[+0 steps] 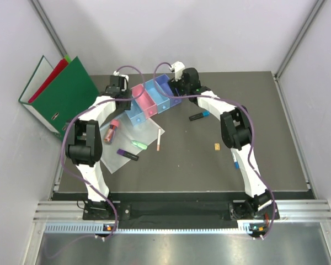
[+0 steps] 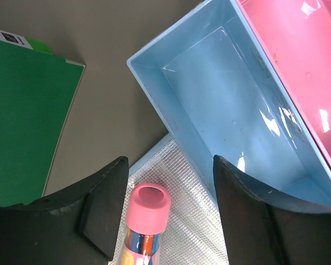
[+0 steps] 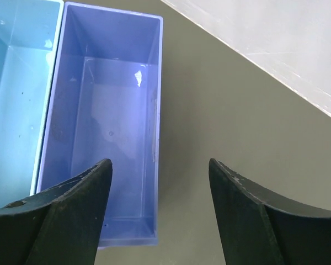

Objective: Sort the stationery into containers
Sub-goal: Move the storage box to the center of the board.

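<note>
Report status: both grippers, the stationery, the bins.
Left gripper open over pink-capped tube of coloured pencils on clear sleeve. Right gripper open, empty, over rim of purple bin. That and light blue bin look empty.

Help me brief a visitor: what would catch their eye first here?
The row of four translucent bins at the table's far centre, light blue to purple, stands out first. Next come the big green binder by the left wall and the pink-capped tube of coloured pencils lying on the clear sleeve, close to the bins.

Tube of coloured pencils, lower half beyond the wrist view's bottom edge; tan block (image 1: 217, 147) a mere speck
</note>
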